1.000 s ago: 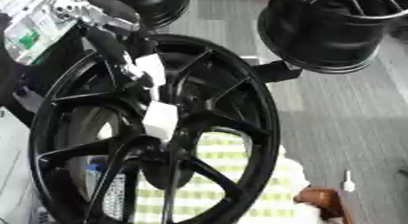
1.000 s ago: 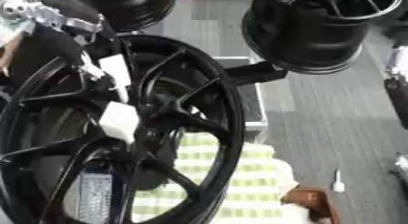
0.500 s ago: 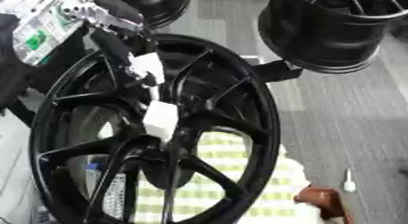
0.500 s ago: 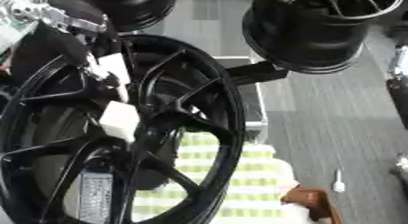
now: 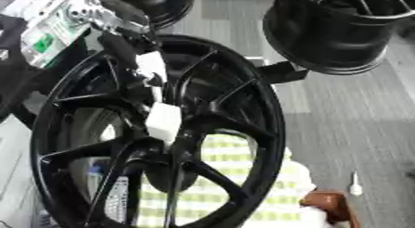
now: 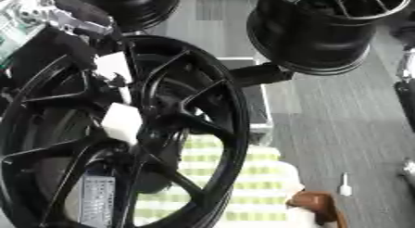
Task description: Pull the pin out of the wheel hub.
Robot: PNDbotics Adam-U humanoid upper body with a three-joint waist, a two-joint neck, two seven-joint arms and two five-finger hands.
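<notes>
Wheel hub [image 5: 263,129] upright over striped cloth [image 5: 219,194]; white block [image 5: 163,121], likely the pin, seated near its centre exactly as a second ago. Left hand [image 5: 117,48] at far rim, barely shifted; fingers dark against spokes, curl impossible to tell. Pull seemingly not begun

black hand [image 5: 122,48], silver joints, white pads

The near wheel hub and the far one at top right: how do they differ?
The near wheel hub fills the view with its spoked face toward the camera; the far wheel hub looks smaller and shows its deep barrel. The near one carries two white blocks on its spokes; the far one shows none. Both are glossy black.
</notes>
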